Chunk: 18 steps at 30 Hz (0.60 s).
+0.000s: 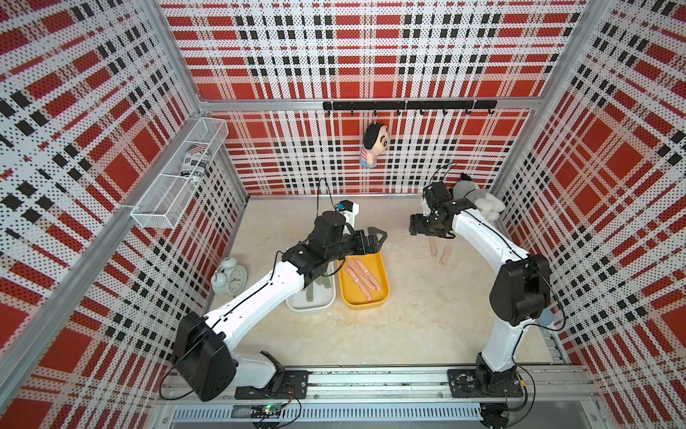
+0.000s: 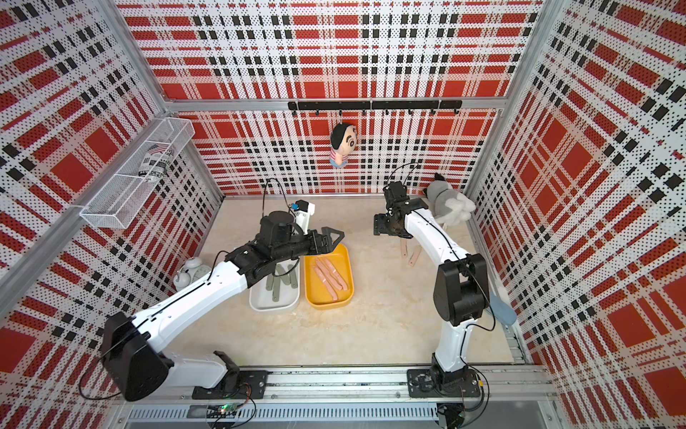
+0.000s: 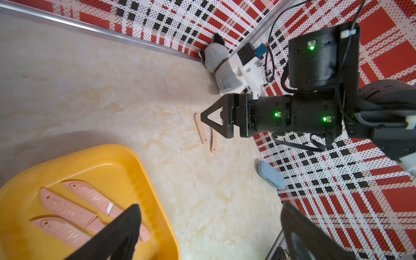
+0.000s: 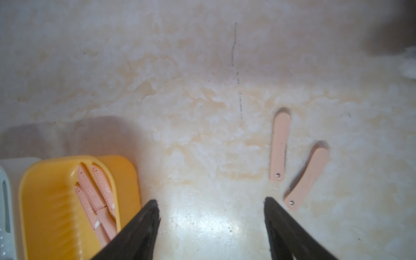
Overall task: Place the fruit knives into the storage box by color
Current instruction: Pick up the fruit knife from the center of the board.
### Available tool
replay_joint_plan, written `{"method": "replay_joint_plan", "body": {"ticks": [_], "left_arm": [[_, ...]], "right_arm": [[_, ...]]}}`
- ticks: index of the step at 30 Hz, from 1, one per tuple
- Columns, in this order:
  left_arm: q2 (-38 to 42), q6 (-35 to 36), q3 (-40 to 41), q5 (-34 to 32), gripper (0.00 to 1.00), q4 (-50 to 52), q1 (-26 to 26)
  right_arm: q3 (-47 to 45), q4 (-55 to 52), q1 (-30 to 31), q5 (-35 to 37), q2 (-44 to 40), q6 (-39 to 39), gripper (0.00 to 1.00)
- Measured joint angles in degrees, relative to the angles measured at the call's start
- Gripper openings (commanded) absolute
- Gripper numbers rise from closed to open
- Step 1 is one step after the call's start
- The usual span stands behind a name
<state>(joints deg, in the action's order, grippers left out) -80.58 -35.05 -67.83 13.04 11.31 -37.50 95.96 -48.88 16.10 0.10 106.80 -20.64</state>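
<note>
Fruit knives left to sort: in both top views a short, folded salmon-pink plastic knife (image 1: 433, 247) and its twin (image 1: 445, 255) lie flat, just beside each other, far right on the beige marbled tabletop (image 1: 408, 327). Three longer pink knives (image 1: 365, 275) rest in the yellow oblong tray (image 1: 365, 304), and olive grey-green ones (image 1: 310, 293) in the white tray (image 1: 312, 308) left of it. Red, black and white plaid walls close in the table. Left wrist view: the left gripper (image 3: 209, 225) is spread wide and empty near the yellow tray's far end; the right gripper (image 3: 206, 117) hangs over the loose pair. Right wrist view: its jaws stand apart, holding nothing, the pair just beyond one fingertip. Both knives look light, stiff, thin and likely to skid on the glossy top; pinching across the narrow width at mid-length seems safest.
</note>
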Motion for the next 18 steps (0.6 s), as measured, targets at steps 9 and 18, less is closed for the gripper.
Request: {"method": "replay_joint_plan", "body": {"ticks": [9, 18], "left_arm": [[-8.0, 0.2, -2.9, 0.8, 0.99, -5.5, -3.2], [-12.7, -0.7, -2.9, 2.2, 0.98, -8.0, -4.7]], "right_arm": [[0.8, 0.5, -6.3, 1.9, 5.7, 0.4, 0.74], [4.0, 0.3, -8.3, 2.7, 13.5, 1.7, 0.72]]}}
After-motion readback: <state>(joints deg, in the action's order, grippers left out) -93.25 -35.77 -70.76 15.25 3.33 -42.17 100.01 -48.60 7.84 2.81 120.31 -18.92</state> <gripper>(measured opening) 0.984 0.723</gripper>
